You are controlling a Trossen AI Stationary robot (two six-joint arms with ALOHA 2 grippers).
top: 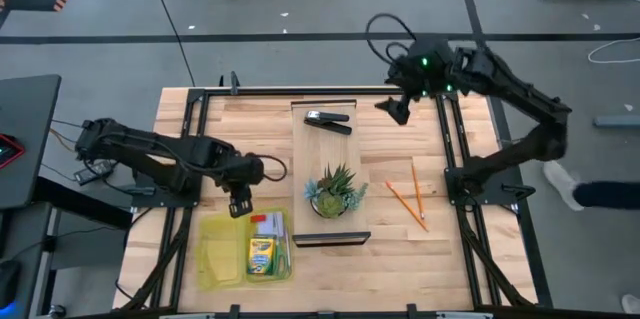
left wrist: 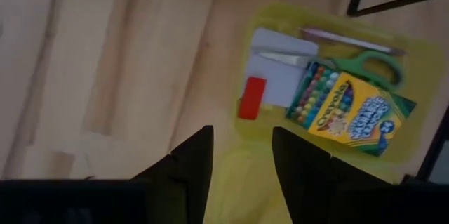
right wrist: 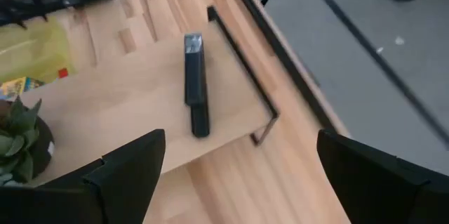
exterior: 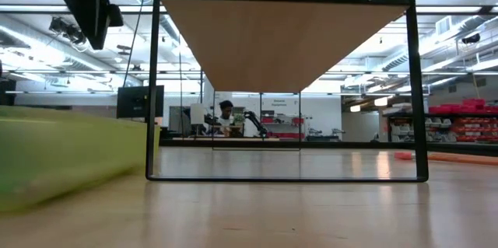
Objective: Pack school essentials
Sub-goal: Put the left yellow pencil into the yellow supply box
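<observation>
A translucent yellow-green case point(top: 225, 251) lies open on the table's near left. In it lie the crayon box point(left wrist: 351, 112), green-handled scissors point(left wrist: 365, 62), pale note pad point(left wrist: 280, 69) and small red piece point(left wrist: 251, 97). Two orange pencils point(top: 410, 199) lie on the table to the right of the shelf. My left gripper point(top: 240, 204) hovers open just beyond the case's far edge, its fingers point(left wrist: 193, 157) pointing down over it. My right gripper point(top: 398, 111) hangs wide open near the far edge, right of the black stapler point(right wrist: 196, 83).
A raised wooden shelf on a black frame point(top: 330, 239) stands mid-table and carries the stapler point(top: 328, 121) and a spiky potted plant point(top: 336, 191). Black rails point(top: 455, 139) run along both sides of the table. Bare wood shows between the pencils and the near edge.
</observation>
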